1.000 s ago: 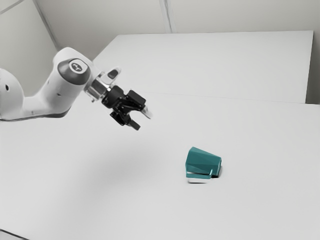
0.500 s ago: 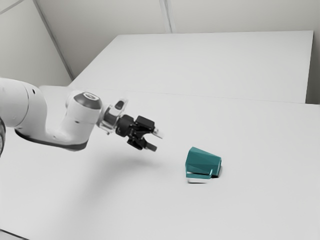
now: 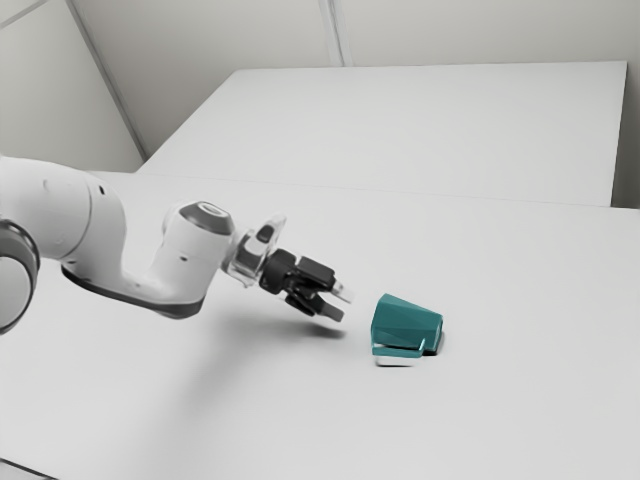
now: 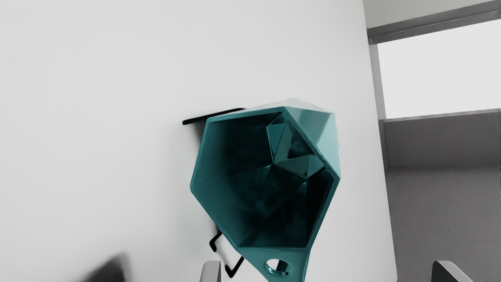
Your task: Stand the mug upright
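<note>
1. Mug point(image 4: 215, 180) in glossy teal, built of flat, angular facets; many-sided open mouth; handle point(image 4: 258, 256) pierced by a rounded hole; dark facets inside.
2. It lies on its side on the table point(image 3: 520, 400), well in from the far edge; its mouth faces the gripper point(image 3: 340, 304).
3. Gripper black, with pale grey fingertips; released, fingers point(image 4: 210, 272) spread wide, near the mug but apart from it; white, smooth-shelled arm point(image 3: 70, 215) behind it.
4. Oval mark point(image 3: 211, 209) on the arm's grey joint cap, too small to read.
5. Table surface plain, smooth white; thin black strokes point(image 4: 211, 116) beside the mug, their nature unclear; soft shadows.
6. Beyond the far edge, a broad white panel point(image 3: 420, 130); pale walls point(image 3: 230, 30); the wrist view adds a rough grey wall point(image 4: 442, 215) and a bright, grey-framed opening point(image 4: 442, 74).
</note>
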Robot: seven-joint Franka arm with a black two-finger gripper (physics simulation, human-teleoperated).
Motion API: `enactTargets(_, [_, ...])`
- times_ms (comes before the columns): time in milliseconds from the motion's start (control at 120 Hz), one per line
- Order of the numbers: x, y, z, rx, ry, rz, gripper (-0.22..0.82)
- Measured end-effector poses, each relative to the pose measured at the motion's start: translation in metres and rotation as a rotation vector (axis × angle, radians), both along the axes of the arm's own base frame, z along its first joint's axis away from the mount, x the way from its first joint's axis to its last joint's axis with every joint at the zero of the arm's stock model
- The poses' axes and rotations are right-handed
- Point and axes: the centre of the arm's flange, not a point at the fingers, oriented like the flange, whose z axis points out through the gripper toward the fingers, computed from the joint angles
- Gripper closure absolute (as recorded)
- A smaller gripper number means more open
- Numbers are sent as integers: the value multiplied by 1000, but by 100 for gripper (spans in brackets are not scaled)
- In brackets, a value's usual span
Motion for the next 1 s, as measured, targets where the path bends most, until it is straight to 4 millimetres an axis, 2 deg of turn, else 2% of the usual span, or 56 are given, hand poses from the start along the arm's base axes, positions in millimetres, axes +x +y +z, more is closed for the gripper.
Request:
enactTargets(167, [1,-16,-6,-31,-23,-11,2])
enactTargets(317, [9,-27,-9,-48,-53,-23,2])
enactTargets(650, [5,-53,-20,-67,-77,-68,2])
enactTargets(1000, [8,-75,-21,-85,-111,-101,4])
